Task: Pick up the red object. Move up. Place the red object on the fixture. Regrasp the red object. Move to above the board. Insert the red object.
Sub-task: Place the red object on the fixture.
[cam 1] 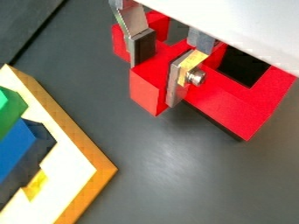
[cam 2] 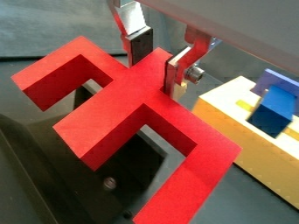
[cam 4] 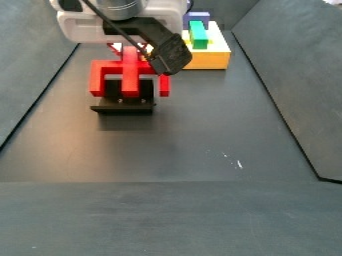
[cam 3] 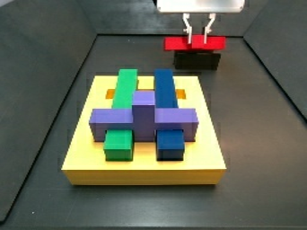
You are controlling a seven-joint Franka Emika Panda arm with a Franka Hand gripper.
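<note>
The red object (cam 3: 177,42) is held just above the fixture (cam 3: 198,61) at the far end of the floor, beyond the board (cam 3: 144,162). It also shows in a side view (cam 4: 107,80) held over the fixture (cam 4: 127,106). My gripper (cam 1: 160,79) comes down from above, with its two fingers on either side of the central stub of the red object (cam 1: 233,101). Both pads press its sides. In a wrist view the gripper (cam 2: 156,74) clamps the stub of the red object (cam 2: 117,114), with the dark fixture (cam 2: 105,184) under it.
The yellow board (cam 4: 214,58) carries green, blue and purple blocks and sits close beside the fixture. Its corner shows in both wrist views (cam 1: 70,166) (cam 2: 233,122). Dark walls ring the floor.
</note>
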